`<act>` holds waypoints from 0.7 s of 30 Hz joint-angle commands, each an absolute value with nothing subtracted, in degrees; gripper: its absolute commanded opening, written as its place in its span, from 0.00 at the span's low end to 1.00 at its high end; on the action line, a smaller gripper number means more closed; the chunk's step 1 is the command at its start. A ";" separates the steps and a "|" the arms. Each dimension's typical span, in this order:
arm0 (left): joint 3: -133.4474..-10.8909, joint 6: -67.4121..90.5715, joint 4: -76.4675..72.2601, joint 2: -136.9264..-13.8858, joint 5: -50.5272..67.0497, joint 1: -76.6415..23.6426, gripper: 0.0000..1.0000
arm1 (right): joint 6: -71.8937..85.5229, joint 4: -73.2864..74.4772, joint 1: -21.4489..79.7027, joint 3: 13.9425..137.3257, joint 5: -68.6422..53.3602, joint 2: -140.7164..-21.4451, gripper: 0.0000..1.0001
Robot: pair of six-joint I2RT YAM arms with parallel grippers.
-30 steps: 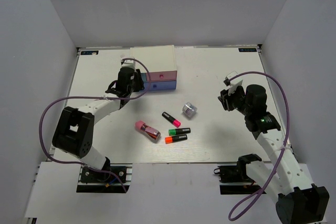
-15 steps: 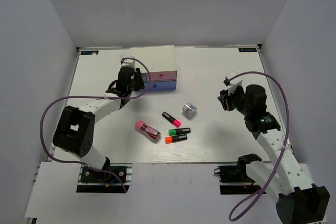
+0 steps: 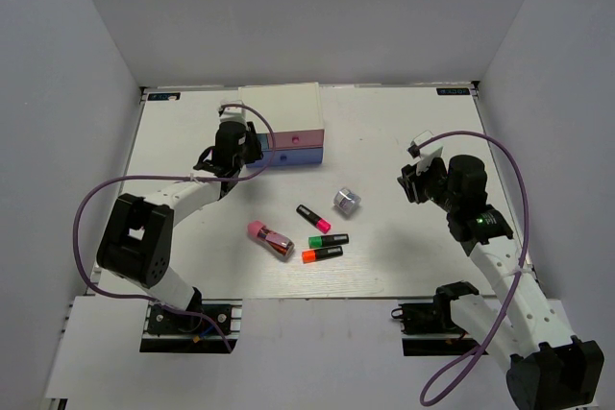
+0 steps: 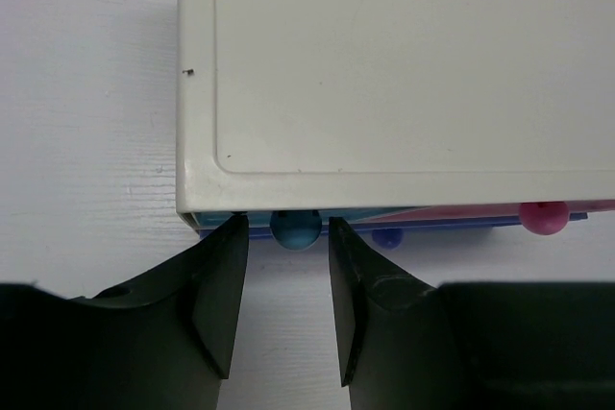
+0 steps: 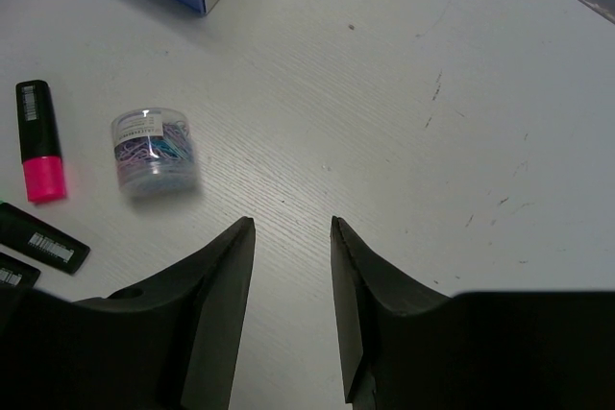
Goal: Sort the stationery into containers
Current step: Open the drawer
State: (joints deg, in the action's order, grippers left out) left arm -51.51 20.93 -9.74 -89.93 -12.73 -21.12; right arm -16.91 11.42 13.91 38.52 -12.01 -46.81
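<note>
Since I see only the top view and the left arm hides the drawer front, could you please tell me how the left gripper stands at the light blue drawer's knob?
Observer: The left gripper is open, its fingers either side of the knob, with small gaps.
Operator: Is that drawer pulled out?
Observer: The drawer looks shut; only a thin strip shows under the white top.
Operator: What is the silver cube?
Observer: A clear tub of coloured paper clips, ahead-left of the open right gripper.
</note>
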 commanded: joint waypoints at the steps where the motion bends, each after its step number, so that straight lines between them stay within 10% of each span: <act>1: -53.17 21.45 -11.87 -89.56 -13.80 -21.27 0.49 | -16.70 8.61 14.33 38.41 -11.43 -45.88 0.44; 21: -51.60 22.50 -14.59 -90.09 -14.85 -21.27 0.42 | -16.61 8.44 14.42 38.32 -11.42 -45.79 0.44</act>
State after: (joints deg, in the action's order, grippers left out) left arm -51.48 22.11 -11.73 -90.67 -13.19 -21.19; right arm -16.91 11.42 14.24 38.50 -11.90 -46.81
